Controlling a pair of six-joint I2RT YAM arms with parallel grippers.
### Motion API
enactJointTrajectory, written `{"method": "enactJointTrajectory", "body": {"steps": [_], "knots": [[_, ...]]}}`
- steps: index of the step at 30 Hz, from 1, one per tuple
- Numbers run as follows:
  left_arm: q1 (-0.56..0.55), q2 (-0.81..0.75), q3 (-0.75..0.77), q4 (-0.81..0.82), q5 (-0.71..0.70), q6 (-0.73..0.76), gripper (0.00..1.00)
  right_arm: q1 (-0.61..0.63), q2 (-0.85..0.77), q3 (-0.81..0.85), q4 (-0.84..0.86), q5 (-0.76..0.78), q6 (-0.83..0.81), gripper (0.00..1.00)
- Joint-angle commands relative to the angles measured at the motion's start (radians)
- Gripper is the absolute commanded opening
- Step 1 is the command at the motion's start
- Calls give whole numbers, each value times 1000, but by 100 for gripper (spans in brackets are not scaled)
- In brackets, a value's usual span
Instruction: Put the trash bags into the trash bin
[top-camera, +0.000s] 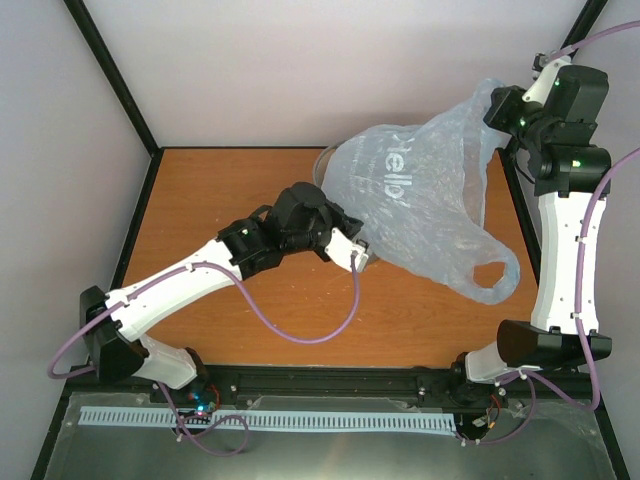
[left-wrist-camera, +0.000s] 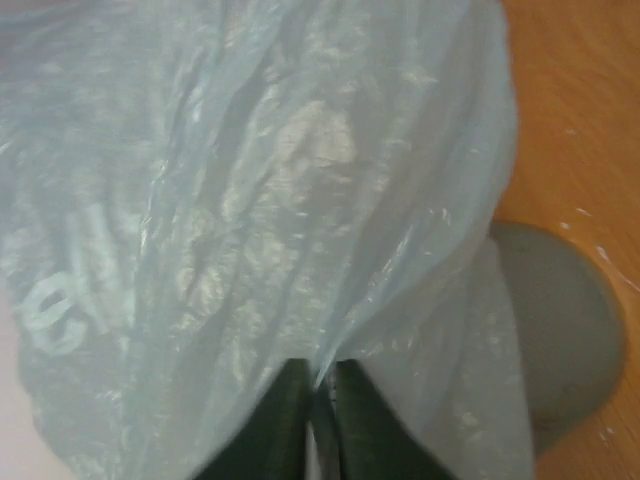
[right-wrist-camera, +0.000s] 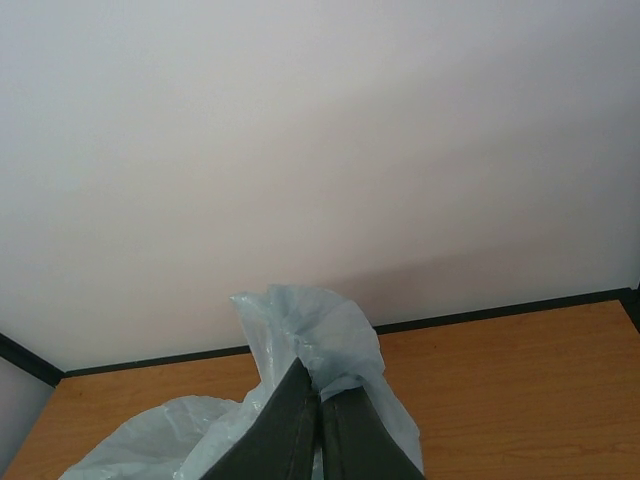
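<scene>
A pale blue translucent trash bag (top-camera: 420, 190) with white lettering hangs stretched over the back right of the wooden table. My right gripper (top-camera: 505, 108) is shut on the bag's top edge and holds it high; the pinched bunch shows in the right wrist view (right-wrist-camera: 320, 345). My left gripper (top-camera: 360, 255) is shut on the bag's lower left edge; the film fills the left wrist view (left-wrist-camera: 250, 200), pinched between my fingers (left-wrist-camera: 320, 385). The grey trash bin (top-camera: 328, 165) stands behind the bag, mostly hidden; its round grey form shows in the left wrist view (left-wrist-camera: 560, 330).
A loose handle loop of the bag (top-camera: 490, 275) hangs above the table (top-camera: 220, 200) at the right. Black frame posts and pale walls enclose the table. A purple cable (top-camera: 300, 330) loops across the front of the table.
</scene>
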Motion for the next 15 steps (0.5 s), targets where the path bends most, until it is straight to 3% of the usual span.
{"method": "enactJointTrajectory", "body": {"steps": [1,6,9,15], "knots": [[1,29,105,204,-47,-78,1,-10,-6,54,1,-2,-21,3],[121,235,489,29,69,-528,1,-19,3,106,-20,-31,-52,3],[208,328,654,-26,173,-709,1,-20,1,108,-24,-58,-57,3],[342,419,692,9,378,-1025,1,-19,-4,106,-13,-117,-44,3]]}}
